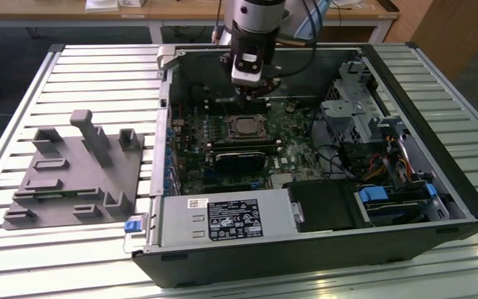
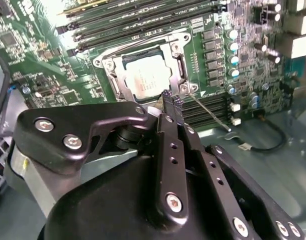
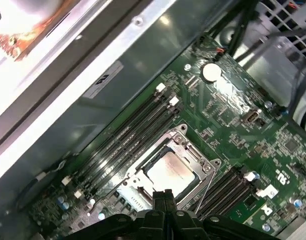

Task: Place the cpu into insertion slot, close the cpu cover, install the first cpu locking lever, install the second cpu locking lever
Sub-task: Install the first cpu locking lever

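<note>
Gripper [image 2: 172, 101] nearest lens in second wrist view — fingers pressed together, nothing between them, tips hovering just beside slot [image 2: 102, 63] rim. Cpu [image 2: 148, 80] lies flat in slot, cover [image 2: 180, 61] down around it. In exterior view cpu sits just above frame centre, directly under gripper. Thin wire lever [image 2: 209, 111] juts from slot corner, looks unlatched. Judgement: cpu light, stiff, fragile underneath — hold by edges only. Lever springy, best taken near free end.
</note>
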Robot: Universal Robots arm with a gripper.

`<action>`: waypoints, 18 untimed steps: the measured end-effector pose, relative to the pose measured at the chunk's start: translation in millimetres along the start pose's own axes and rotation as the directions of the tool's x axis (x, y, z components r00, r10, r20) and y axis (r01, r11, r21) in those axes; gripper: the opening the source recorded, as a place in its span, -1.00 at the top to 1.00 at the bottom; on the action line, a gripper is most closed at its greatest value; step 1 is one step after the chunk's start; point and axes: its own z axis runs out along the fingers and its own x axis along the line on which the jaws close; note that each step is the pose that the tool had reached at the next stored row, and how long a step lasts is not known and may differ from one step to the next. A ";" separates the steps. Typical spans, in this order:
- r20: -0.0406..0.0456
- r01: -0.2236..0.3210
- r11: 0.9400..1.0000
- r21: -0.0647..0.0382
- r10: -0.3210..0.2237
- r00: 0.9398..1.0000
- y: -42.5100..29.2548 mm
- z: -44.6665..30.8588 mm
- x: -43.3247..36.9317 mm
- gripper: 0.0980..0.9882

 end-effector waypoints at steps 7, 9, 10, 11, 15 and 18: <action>-0.001 0.120 0.993 0.006 -0.120 0.993 -0.1 0.1 0.0 0.98; -0.001 0.157 0.988 0.008 -0.157 0.988 -0.1 0.2 0.0 0.98; -0.001 0.175 0.984 0.009 -0.175 0.985 -0.1 0.2 0.0 0.98; -0.002 0.193 0.981 0.010 -0.193 0.981 -0.1 0.2 0.0 0.98; -0.001 0.251 0.968 0.008 -0.251 0.968 0.0 0.3 0.0 0.98; -0.005 0.275 0.961 -0.015 -0.275 0.962 -0.1 0.4 0.0 0.98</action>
